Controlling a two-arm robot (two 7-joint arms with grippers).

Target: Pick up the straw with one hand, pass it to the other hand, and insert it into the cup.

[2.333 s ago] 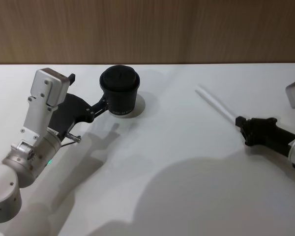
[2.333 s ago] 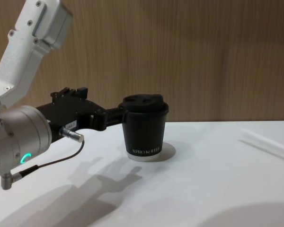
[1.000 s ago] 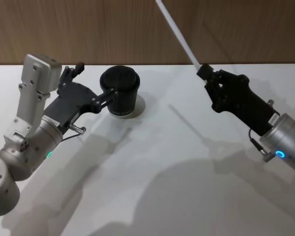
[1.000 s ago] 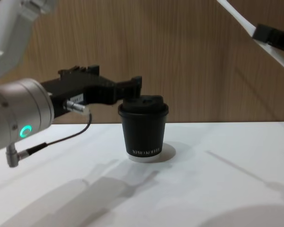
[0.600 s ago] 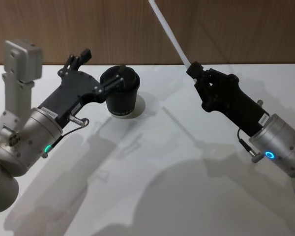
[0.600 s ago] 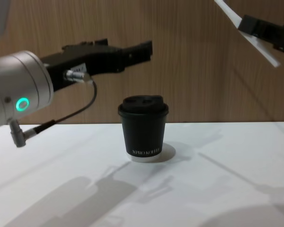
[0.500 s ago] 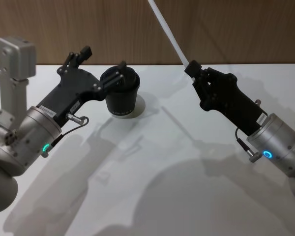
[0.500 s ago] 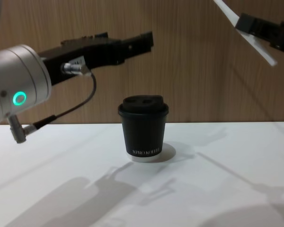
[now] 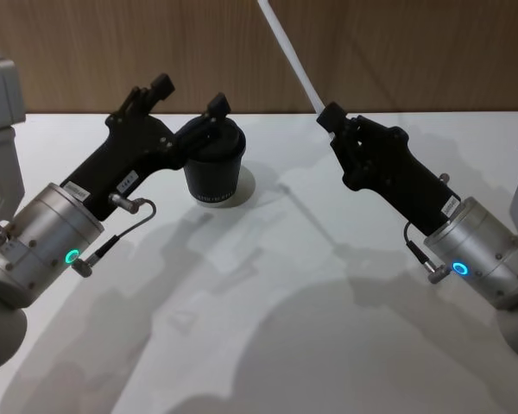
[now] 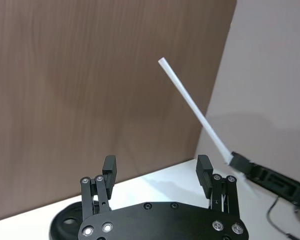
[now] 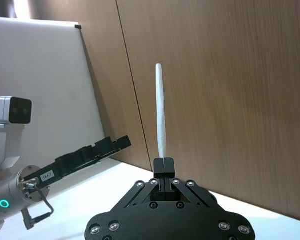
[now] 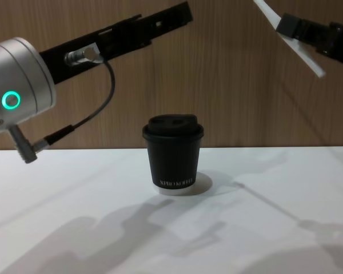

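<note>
Straw (image 9: 291,53), thin, straight, white, pinched by blocky black right gripper (image 9: 328,115).

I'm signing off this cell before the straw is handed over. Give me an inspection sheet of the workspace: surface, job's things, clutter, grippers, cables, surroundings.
Surface: white table, carrying the cup.
Job's things: black lidded cup upright on the table; white straw in the air, tilted, not in the cup.
Clutter: nothing seen.
Grippers: right gripper shut on the straw near one end, raised to the cup's right; left gripper open, raised above the cup, apart from the straw.
Cables: left wrist cable hangs in a loop off the table; right wrist cable short, close to the arm.
Surroundings: wood-panelled wall behind the table.
</note>
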